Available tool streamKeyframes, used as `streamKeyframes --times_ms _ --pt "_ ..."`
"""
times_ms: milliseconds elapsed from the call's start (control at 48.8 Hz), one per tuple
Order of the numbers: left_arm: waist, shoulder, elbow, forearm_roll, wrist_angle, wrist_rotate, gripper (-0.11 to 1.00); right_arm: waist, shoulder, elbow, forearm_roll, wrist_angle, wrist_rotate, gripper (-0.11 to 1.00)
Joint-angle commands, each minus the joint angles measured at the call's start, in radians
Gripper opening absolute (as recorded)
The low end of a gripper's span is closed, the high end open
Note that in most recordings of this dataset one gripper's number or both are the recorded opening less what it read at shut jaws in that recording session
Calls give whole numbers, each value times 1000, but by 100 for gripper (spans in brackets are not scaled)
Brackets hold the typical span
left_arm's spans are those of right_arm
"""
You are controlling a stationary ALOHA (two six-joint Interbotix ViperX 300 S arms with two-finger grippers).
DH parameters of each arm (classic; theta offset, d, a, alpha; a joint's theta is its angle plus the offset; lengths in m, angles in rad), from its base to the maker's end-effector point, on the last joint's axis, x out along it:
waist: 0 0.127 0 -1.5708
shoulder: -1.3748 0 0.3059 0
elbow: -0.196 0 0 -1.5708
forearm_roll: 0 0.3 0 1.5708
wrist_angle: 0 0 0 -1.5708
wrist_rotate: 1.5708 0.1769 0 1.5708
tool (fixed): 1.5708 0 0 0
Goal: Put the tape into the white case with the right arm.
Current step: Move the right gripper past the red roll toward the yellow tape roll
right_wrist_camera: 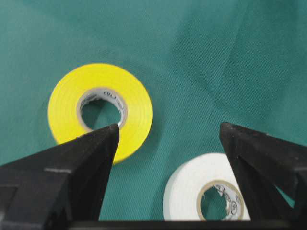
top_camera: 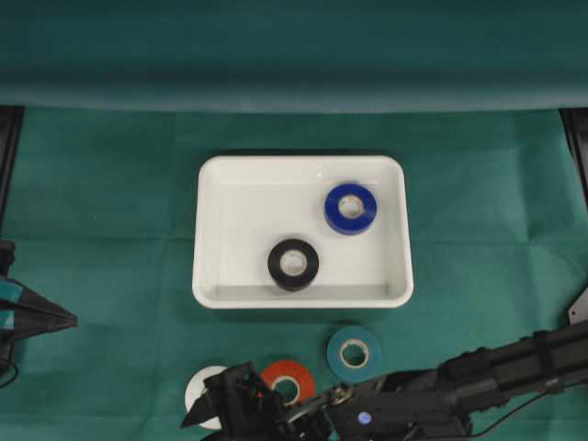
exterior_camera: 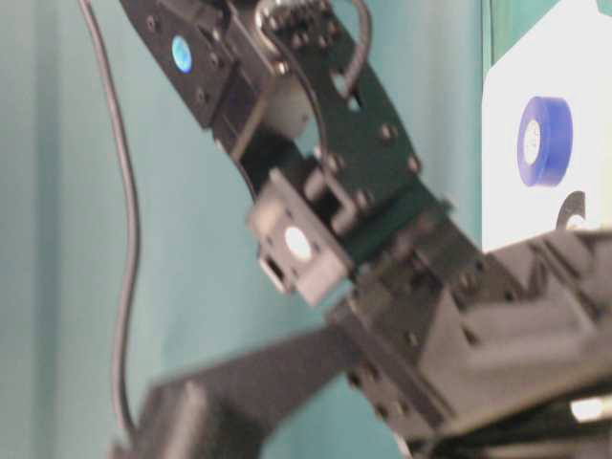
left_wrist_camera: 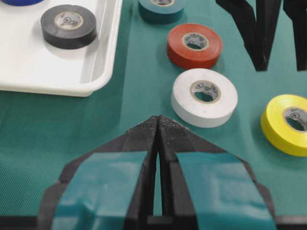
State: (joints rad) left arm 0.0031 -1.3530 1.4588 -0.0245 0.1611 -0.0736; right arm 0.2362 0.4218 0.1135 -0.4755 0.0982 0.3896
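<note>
Tape rolls lie in two groups: two inside the white case and four loose on the green cloth in front of it. In the case a blue roll lies flat near the right wall and a black roll lies flat near the front rim, the two apart from each other. Outside, a teal roll sits just beyond the front rim, with a red roll next to it, then a white roll and a yellow roll farther along. All lie flat. Their cardboard cores carry small printed marks, too small to read.

The right gripper reaches across the front of the table, over the white and yellow rolls. Its two black fingers stand well apart with nothing between them; in the wrist view one fingertip overlaps the yellow roll's rim, the other overlaps the right side of the white roll. Whether either touches tape cannot be told.

The left gripper, with light-blue patches, rests at the left edge with its fingertips pressed together, holding nothing.
</note>
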Motion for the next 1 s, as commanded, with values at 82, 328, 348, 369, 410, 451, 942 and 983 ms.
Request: streamKeyframes --times_ms 82,328,348,369,410,451,942,983 --pt "2 8 -11 -2 -11 -2 0 2 3 -61 2 15 14 57" --pt "2 8 -11 -2 -11 -2 0 2 23 -71 2 11 15 57" --pt "0 8 -11 -2 -11 -2 0 2 25 -71 2 9 17 57" --pt "2 8 -11 -2 -11 -2 0 2 28 -71 2 8 17 57" --pt "0 8 -12 -2 -11 -2 0 2 35 -72 2 0 18 57" --pt "0 8 -11 -2 -11 -2 0 2 41 -74 3 -9 18 57" --pt "0 8 -5 -2 -15 -14 0 -12 149 -130 -2 -55 109 56" --pt "0 8 -3 -3 -17 -14 0 -12 153 -135 -2 -54 110 56"
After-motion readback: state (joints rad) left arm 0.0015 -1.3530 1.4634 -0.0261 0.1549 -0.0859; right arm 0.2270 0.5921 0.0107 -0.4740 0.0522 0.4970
